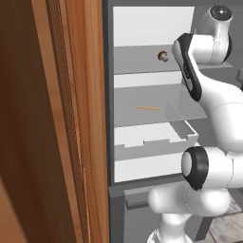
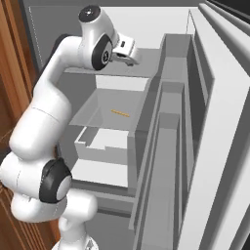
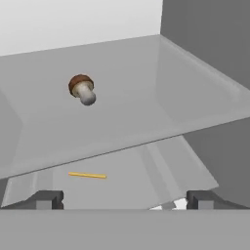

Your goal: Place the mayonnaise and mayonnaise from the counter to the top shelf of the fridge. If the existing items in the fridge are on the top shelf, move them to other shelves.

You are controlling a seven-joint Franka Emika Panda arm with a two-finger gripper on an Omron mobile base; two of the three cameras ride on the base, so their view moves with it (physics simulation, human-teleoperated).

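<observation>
The fridge [image 1: 110, 95] stands open. On its top shelf [image 3: 127, 117] lies a small tan, brown-capped round item [image 3: 82, 89], which I also see at the back of that shelf [image 1: 163, 56]. A thin orange-yellow sliver [image 3: 87, 175] rests on the shelf below [image 1: 148, 108] [image 2: 120, 113]. My gripper [image 3: 124, 201] is open with nothing between its fingers, and it points into the fridge at top-shelf height, short of the round item. The hand [image 2: 126, 50] hovers just in front of the top shelf. The mayonnaise jars and the counter are out of view.
A brown wooden cabinet side [image 1: 52, 118] stands close on the left. The open fridge door with its grey bins [image 2: 195, 122] runs along the right. A white drawer [image 1: 152, 137] juts out under the lower shelf. My own arm [image 1: 213, 109] crosses the right part of the opening.
</observation>
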